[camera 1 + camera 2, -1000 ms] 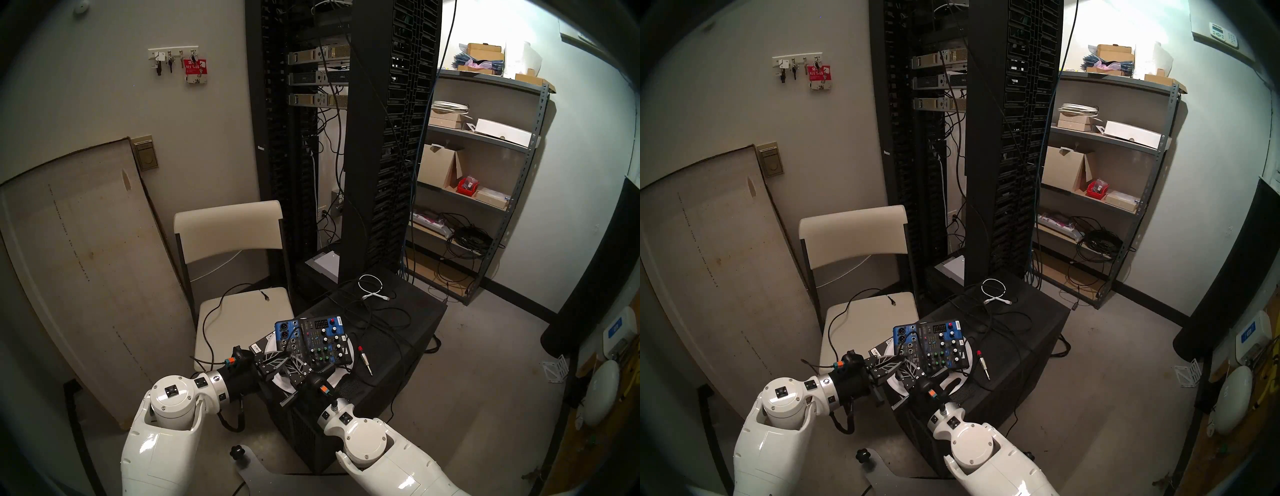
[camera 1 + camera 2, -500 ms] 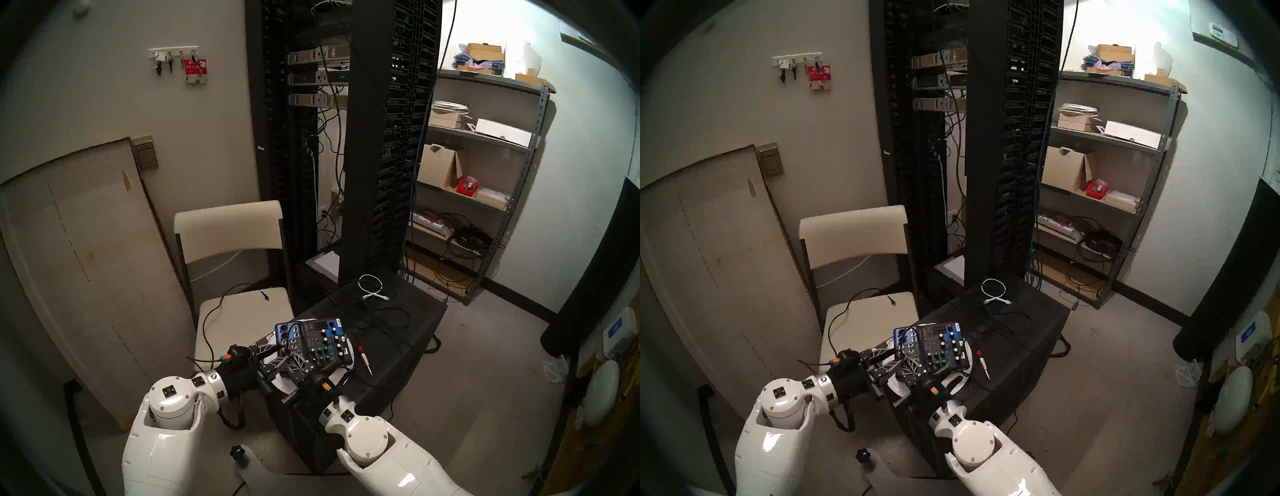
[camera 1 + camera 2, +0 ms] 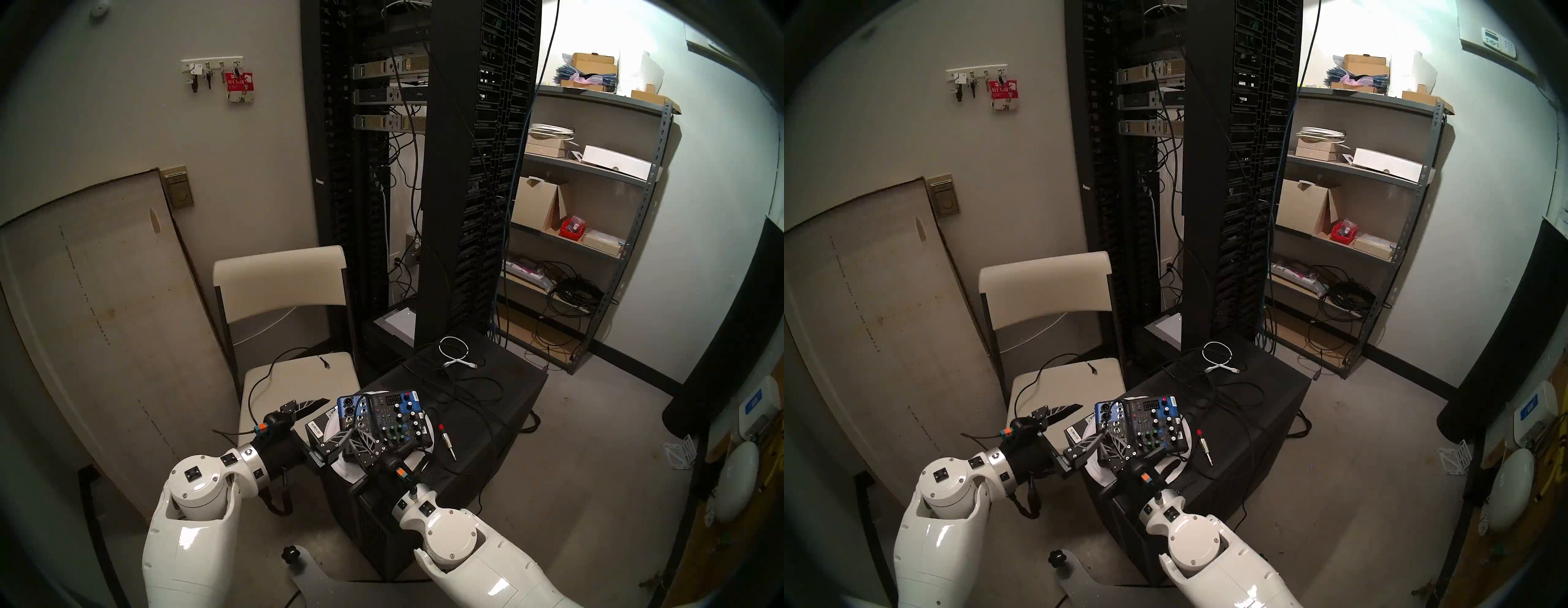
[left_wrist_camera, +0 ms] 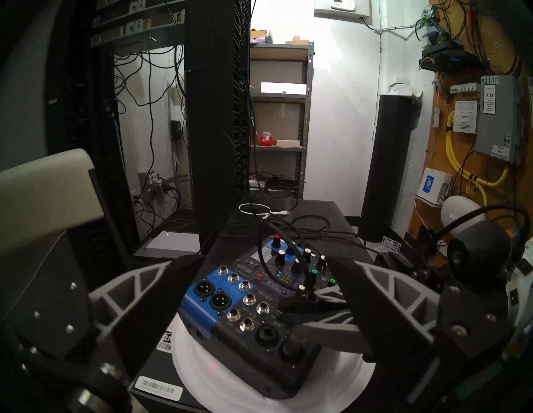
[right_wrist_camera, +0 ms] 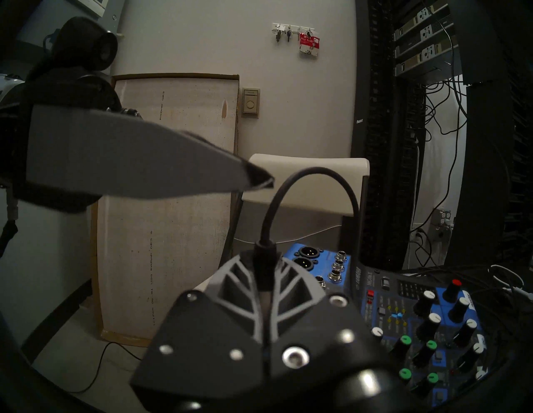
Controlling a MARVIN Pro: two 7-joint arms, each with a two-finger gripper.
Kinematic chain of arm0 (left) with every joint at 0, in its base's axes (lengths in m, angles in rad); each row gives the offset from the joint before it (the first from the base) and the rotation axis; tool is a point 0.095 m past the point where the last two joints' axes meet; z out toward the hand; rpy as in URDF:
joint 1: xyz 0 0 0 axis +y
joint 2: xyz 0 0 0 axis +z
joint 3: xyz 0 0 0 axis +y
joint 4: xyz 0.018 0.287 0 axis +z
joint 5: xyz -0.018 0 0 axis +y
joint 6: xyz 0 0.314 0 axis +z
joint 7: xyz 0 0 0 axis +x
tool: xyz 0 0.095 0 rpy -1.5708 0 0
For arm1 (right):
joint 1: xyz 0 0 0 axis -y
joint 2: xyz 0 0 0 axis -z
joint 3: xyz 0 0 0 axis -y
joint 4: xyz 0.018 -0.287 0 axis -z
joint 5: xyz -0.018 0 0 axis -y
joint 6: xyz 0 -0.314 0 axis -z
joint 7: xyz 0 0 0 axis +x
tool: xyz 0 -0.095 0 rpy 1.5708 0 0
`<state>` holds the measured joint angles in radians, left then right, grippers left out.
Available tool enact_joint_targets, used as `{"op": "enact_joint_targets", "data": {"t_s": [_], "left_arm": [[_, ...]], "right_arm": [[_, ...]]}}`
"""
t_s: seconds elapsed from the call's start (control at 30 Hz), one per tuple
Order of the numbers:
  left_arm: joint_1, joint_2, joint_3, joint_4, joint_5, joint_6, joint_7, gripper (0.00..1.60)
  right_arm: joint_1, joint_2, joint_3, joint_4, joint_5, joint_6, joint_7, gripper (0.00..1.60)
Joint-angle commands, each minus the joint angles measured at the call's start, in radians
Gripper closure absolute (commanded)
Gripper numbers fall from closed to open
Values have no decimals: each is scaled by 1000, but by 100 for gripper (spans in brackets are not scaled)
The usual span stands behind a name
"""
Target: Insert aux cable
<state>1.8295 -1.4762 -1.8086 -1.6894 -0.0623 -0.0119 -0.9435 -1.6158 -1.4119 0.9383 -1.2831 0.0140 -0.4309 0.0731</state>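
Aux cable [image 5: 314,184] pinched in right hand [image 5: 264,277], seemingly over mixer [image 3: 384,418]

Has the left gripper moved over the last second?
Yes. The left gripper has opened wide and drawn back leftward from the mixer, one finger now over the chair seat.

One mixer [image 3: 384,420] sits just ahead of the two grippers, left gripper [image 3: 335,420] and right gripper [image 3: 360,446]. Two jack plugs: the aux cable [image 5: 264,259] between the right gripper's fingers, and one red-ringed plug [image 3: 446,441] lying just to that gripper's right. One coiled white cable [image 3: 456,352] lies well beyond both grippers. One chair [image 3: 292,331] stands beyond the left gripper. On the mixer's blue corner, two XLR sockets [image 4: 212,294]; its knobs are too small to count surely.
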Motion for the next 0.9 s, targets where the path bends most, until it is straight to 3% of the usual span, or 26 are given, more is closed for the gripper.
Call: {"op": "enact_joint_targets", "data": {"t_s": [0.0, 0.13, 0.2, 0.27, 0.33, 0.47, 0.5, 0.87], "left_arm": [[-10, -9, -42, -30, -46, 15, 5, 0], [-24, -21, -64, -14, -45, 22, 24, 0], [-27, -21, -66, -9, -45, 21, 24, 0], [-30, -23, -71, -8, -48, 23, 28, 0], [-33, -24, -74, -11, -49, 26, 31, 0], [-35, -25, -76, -11, -48, 26, 34, 0], [-34, -23, -74, -15, -36, 25, 42, 0], [-41, -21, -75, 6, -33, 16, 52, 0]], "right_arm": [[4, 1, -3, -14, 10, 16, 15, 160], [2, 0, -1, -20, 8, 30, 19, 160], [2, 0, 0, -21, 8, 35, 21, 138], [1, 0, 1, -21, 7, 37, 22, 138], [1, -1, 2, -21, 8, 38, 24, 121], [0, -1, 2, -21, 5, 40, 22, 110], [-1, -1, 3, -23, 5, 41, 22, 99], [-14, 9, 11, -49, 15, 43, 26, 89]]}}
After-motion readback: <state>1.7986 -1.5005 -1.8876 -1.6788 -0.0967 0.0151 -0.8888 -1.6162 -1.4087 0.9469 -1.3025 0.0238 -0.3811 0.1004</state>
